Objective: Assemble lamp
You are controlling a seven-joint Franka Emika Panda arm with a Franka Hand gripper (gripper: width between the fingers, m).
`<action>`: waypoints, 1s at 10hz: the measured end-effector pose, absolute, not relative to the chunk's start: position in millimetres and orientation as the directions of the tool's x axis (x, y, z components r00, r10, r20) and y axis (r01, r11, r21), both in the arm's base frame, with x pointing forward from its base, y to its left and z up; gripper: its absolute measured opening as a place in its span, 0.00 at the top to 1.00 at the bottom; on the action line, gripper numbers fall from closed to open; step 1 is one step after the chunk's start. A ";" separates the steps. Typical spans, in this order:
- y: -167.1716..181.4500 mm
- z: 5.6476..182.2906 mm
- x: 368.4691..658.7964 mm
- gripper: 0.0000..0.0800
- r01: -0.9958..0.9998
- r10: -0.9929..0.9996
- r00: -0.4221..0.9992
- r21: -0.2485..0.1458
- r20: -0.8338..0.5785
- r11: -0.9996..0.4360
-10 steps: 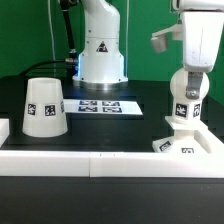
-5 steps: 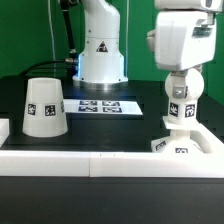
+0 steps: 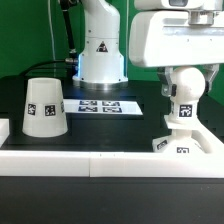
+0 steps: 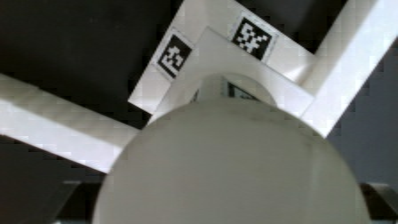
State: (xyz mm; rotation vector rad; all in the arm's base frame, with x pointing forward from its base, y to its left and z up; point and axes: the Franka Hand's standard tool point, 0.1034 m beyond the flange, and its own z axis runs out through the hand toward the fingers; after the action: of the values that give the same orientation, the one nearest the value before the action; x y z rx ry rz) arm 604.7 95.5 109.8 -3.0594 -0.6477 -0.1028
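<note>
Start at your gripper (image 3: 185, 74), in the upper right of the exterior view. The big wrist housing sits right over the bulb (image 3: 185, 93) and the fingers show at either side of it, with the jaws clamped on it. The wrist view shows the grip less clearly, because the bulb's rounded white body (image 4: 222, 160) fills the middle of that picture (only dim dark shapes show at either side of it).

Directly under the bulb is the base (image 3: 178, 142), in the lower right of the exterior view, close behind the front rail (image 3: 80, 160). The bulb stands upright with its tagged neck down into the base. Whether it is fully seated cannot be read from here.

My judgement is that you are in the first joining step, bulb into base, and it is near done or being finished.

The shade (image 3: 45, 107) is what remains. It sits mouth-down at the middle left of the exterior view, well apart from the base, with the marker board (image 3: 104, 104) between them on the black table (image 3: 125, 125). It has not yet been fitted over the bulb.
</note>
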 end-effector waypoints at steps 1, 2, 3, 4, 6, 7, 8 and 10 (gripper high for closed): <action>94.9 109.8 604.8 0.28 0.334 0.333 0.940 -0.003 0.067 -0.942; 94.0 110.0 605.1 0.28 0.255 0.254 0.965 -0.008 0.067 -0.967; 93.3 110.2 605.2 0.28 0.185 0.184 0.981 -0.012 0.066 -0.983; 92.7 110.4 605.4 0.28 0.128 0.127 0.990 -0.016 0.066 -0.992; 94.4 109.7 603.9 0.28 -0.109 -0.112 0.991 -0.040 0.071 -0.993; 94.8 109.4 603.3 0.28 -0.175 -0.178 0.982 -0.044 0.066 -0.984; 94.9 109.1 602.4 0.28 -0.284 -0.287 0.956 -0.051 0.055 -0.957; 97.7 110.0 599.6 0.28 -0.472 -0.472 0.881 -0.051 -0.003 -0.880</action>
State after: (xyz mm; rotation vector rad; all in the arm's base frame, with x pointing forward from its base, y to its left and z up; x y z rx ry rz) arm 599.6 97.7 110.0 -2.9985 0.7531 -0.0144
